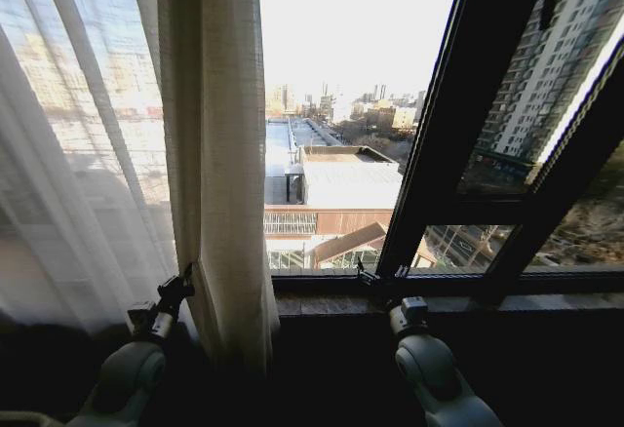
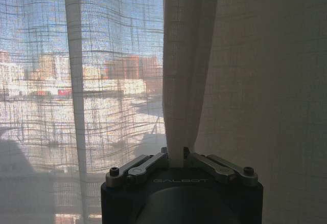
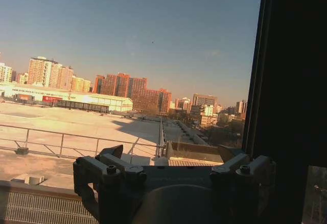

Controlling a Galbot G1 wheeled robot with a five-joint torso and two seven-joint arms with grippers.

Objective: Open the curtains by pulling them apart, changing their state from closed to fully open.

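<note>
Curtains (image 1: 210,154) bunched at left of window; glass to the right bare, city beyond. Left gripper (image 1: 185,279) low, at the curtain's near edge. Head view can't settle the grip; left wrist view does: jaws closed on a narrow fold of curtain (image 2: 176,81). Right gripper (image 3: 171,155) by dark frame (image 1: 444,125), jaws spread wide, holding nothing.

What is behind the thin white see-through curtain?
Through the thin white see-through curtain you can make out sunlit city buildings, blurred by the weave. The thicker cream curtain fold, pinched by the left gripper, hides whatever lies behind it. The right gripper waits open at the windowsill.
</note>
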